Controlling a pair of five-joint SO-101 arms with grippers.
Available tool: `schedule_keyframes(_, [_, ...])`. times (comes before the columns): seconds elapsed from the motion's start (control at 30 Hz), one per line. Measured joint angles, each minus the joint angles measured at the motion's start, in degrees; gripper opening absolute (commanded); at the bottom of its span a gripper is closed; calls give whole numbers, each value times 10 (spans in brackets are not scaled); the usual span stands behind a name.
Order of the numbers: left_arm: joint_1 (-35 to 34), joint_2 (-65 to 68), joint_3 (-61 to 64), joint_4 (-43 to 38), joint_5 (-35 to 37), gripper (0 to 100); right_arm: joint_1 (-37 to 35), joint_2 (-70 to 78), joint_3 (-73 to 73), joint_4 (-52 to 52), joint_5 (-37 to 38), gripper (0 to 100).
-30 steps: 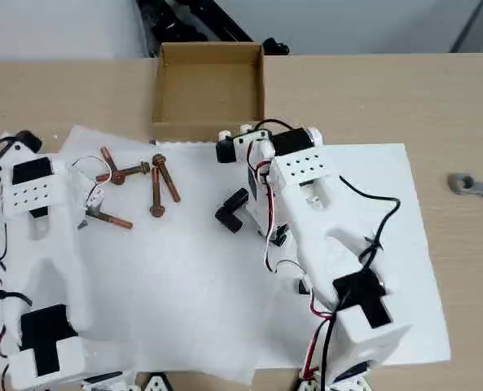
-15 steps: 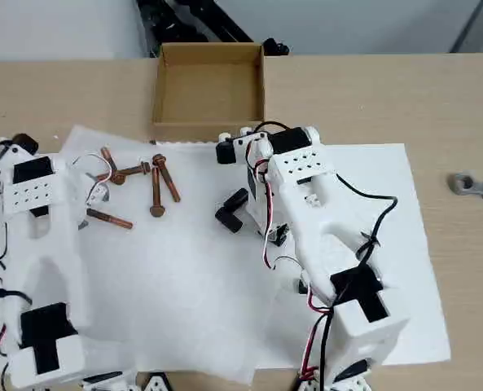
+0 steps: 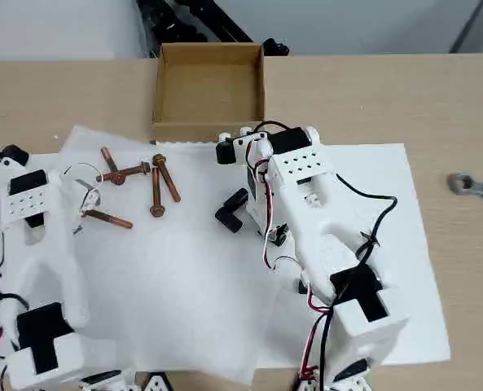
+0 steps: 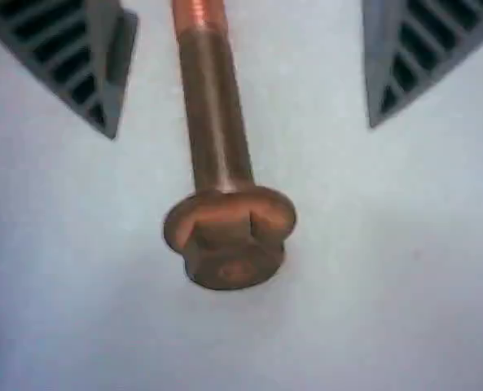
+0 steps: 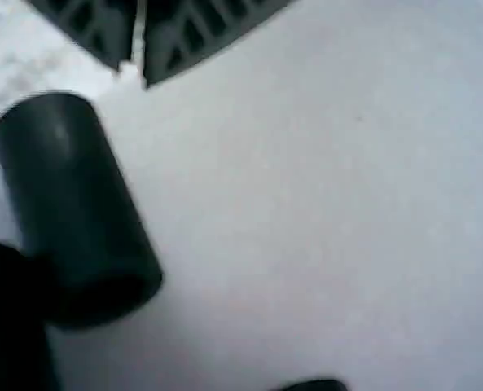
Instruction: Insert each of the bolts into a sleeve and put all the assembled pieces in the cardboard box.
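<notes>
Several copper bolts [image 3: 147, 177] lie loose on the white sheet [image 3: 192, 277], in front of the cardboard box [image 3: 210, 81]. One more bolt [image 3: 111, 218] lies apart by my left gripper [image 3: 82, 210]. In the left wrist view this bolt [image 4: 225, 204] has its shaft between the fingers [image 4: 78, 57] of my open left gripper [image 4: 243, 122], touching neither. Two black sleeves [image 3: 231, 208] lie mid-sheet beside the right arm. My right gripper [image 5: 138, 69] is shut on nothing, just off the end of one sleeve [image 5: 70, 204].
A metal tool [image 3: 469, 185] lies on the bare table at the far right. Dark equipment [image 3: 184, 20] stands behind the box. Bare sheet spreads in front of the bolts and sleeves, between the two arms.
The left arm has shifted left and a little toward the table's front edge, its gripper still at the lone bolt. The right arm has barely moved. Bolts and sleeves lie as before.
</notes>
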Motion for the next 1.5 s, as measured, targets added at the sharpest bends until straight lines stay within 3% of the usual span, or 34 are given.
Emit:
schedule_keyframes(0.6, [28, 3, 57, -83, 0, 187, 0, 0, 0, 0, 0, 5])
schedule_keyframes(0.8, [30, 82, 33, -86, 0, 187, 0, 0, 0, 0, 0, 5])
schedule_keyframes(0.97, [25, 179, -88, 11, 1, 175, 0, 0, 0, 0, 0, 5])
schedule_keyframes(1.13, [25, 254, -193, 88, 0, 0, 0, 0, 4, 1, 0, 5])
schedule_keyframes(1.5, [31, 279, -232, 94, -42, 6, 0, 0, 4, 1, 0, 5])
